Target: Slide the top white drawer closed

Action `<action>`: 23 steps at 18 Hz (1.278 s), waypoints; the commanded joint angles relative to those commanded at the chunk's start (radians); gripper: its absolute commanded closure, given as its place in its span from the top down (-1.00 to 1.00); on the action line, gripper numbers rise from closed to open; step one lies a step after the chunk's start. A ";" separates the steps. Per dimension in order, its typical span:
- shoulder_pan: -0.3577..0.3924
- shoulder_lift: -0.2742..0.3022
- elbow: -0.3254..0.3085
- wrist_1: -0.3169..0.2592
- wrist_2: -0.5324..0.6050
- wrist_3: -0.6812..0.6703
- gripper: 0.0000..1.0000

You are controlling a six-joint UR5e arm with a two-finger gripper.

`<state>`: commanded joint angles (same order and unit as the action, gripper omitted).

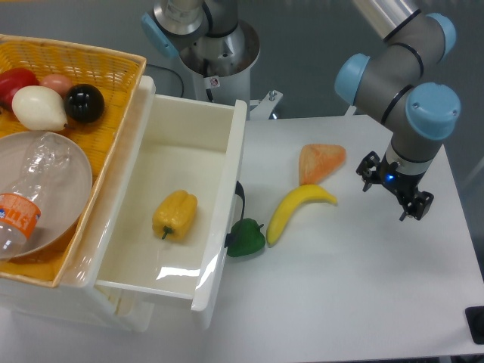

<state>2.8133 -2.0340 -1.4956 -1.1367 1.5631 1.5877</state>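
The top white drawer (224,189) stands pulled out to the right of the cabinet, its glossy tray holding a yellow bell pepper (175,215). Its flat front faces right, with the curved black handle (237,215) on it. A green pepper (246,237) lies on the table right against the drawer front by the handle. My gripper (392,194) hovers over the right side of the table, well to the right of the drawer and apart from it. Its dark fingers point downward and are open. Nothing shows between them.
A yellow banana (293,210) and an orange wedge (321,162) lie between the drawer and gripper. A yellow wicker basket (125,79) on the cabinet top holds fruit, a grey bowl (64,204) and a plastic bottle (26,212). The robot base (219,53) stands behind.
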 joint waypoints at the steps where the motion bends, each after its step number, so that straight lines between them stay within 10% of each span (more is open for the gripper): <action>1: 0.000 0.000 0.000 0.000 0.002 -0.002 1.00; 14: -0.003 0.031 -0.020 0.000 -0.014 -0.063 1.00; 23: -0.048 0.044 -0.023 0.000 -0.359 -0.452 0.73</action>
<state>2.7658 -1.9896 -1.5186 -1.1367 1.2046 1.1356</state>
